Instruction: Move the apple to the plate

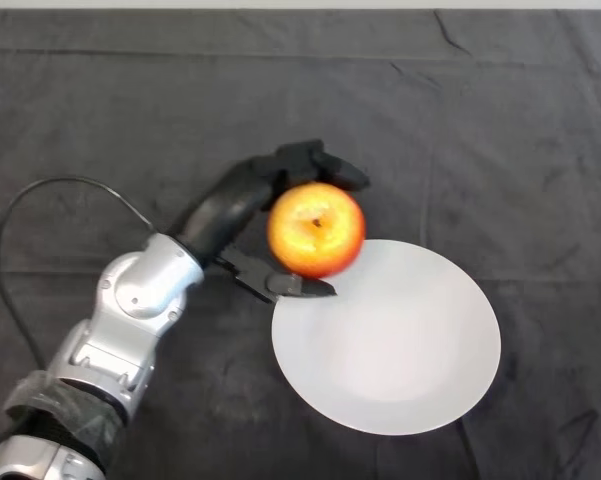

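Observation:
A red and yellow apple point(316, 229) is held in my left hand point(242, 200), which is shut on it, with the fingers curled over its far side and the thumb under its near side. The apple hangs over the upper left rim of a white round plate point(410, 350) that lies on the dark cloth at centre right. My silver-grey arm point(130, 310) comes in from the lower left.
The dark cloth point(480, 120) covers the whole table, with folds at the back right. A pale strip point(300, 4) runs along the table's far edge.

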